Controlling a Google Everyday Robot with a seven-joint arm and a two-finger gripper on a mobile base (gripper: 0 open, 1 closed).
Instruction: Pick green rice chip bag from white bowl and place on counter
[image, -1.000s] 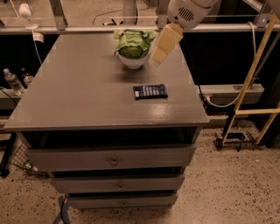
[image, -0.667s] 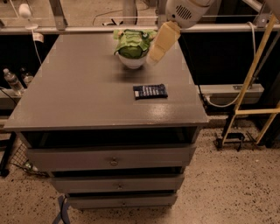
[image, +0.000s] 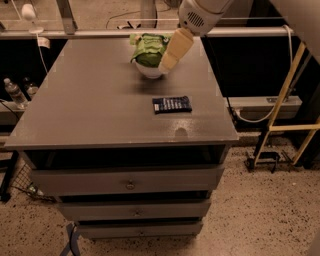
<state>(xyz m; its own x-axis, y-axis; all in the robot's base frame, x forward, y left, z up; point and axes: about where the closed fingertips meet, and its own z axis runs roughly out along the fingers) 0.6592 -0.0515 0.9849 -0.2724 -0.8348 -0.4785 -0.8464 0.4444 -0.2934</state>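
Showed the gripper (image: 169, 57) shifted leftward from its place a second before, hanging from above at the far side of the counter (image: 90, 100), its tip over the right rim of the white bowl (image: 146, 72). Could not tell how wide the gripper stood, but showed it with hold of nothing. Found the green rice chip bag (image: 149, 47) unmoved, lying in the white bowl and bulging well above its rim. Found the dark-blue packet (image: 172, 104) unmoved too, flat on the counter, nearer than the bowl, slightly right and apart from it. Showed three drawers (image: 130, 181) stacked beneath the counter.
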